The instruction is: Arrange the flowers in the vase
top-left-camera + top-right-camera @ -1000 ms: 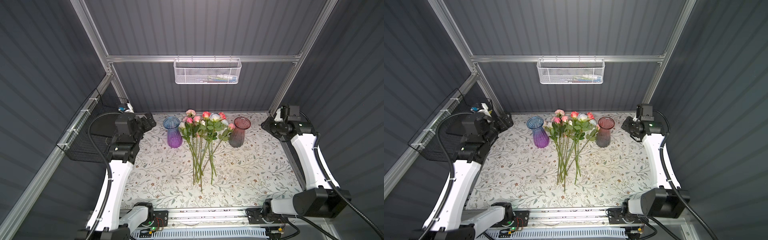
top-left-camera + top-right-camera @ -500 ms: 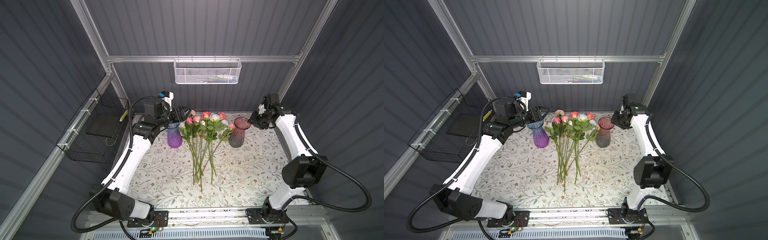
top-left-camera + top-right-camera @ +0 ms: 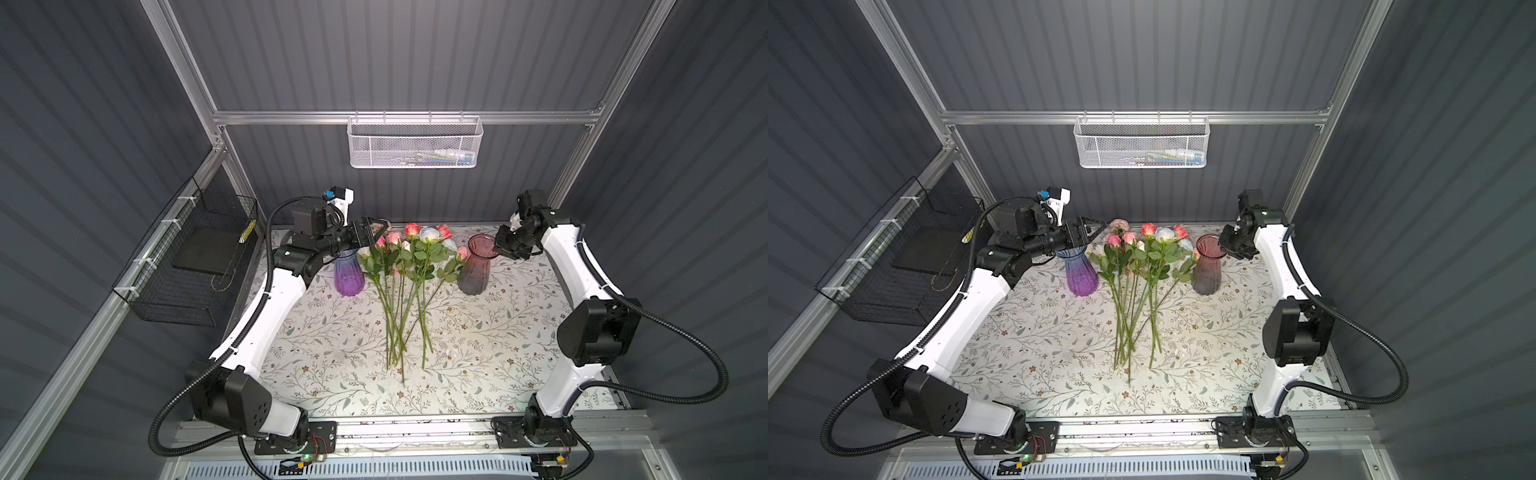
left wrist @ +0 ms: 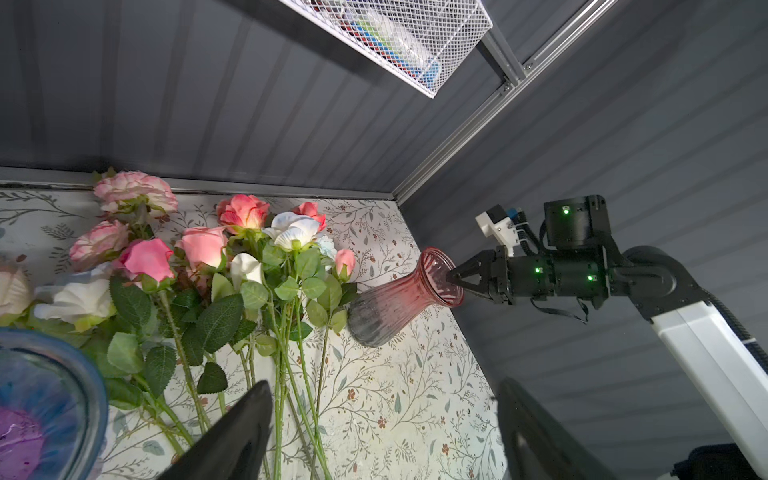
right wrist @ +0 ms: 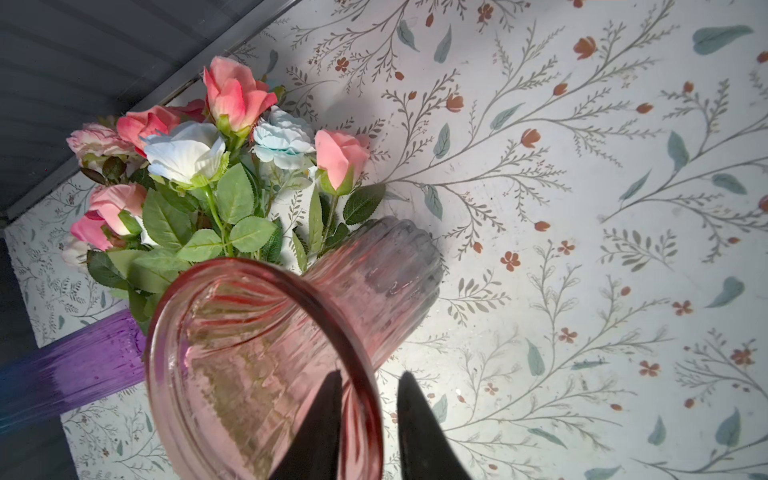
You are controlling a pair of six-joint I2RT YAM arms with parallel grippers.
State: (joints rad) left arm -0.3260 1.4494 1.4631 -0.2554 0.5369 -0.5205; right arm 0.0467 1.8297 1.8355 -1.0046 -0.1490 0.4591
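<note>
Right gripper (image 5: 368, 376) is straddling pink vase (image 3: 473, 270) rim, jaws narrowly parted — left gripper (image 3: 380, 232), gaping, is hovering nearer the flowers (image 3: 415, 253); stems lying front-to-back on tabletop (image 3: 498, 353).

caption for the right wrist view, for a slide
The right gripper straddles the rim of the pink vase, one finger inside, one outside; the flowers lie on the table beyond.

In a top view, flowers (image 3: 409, 257) lie fanned on the floral tabletop (image 3: 478, 353), blooms toward the back wall, between an upright purple vase (image 3: 350, 278) and pink vase (image 3: 473, 272). The left tool (image 3: 379, 229), jaws spread, hovers above the purple vase; the right tool (image 3: 497, 248) meets the pink vase's rim.
</note>
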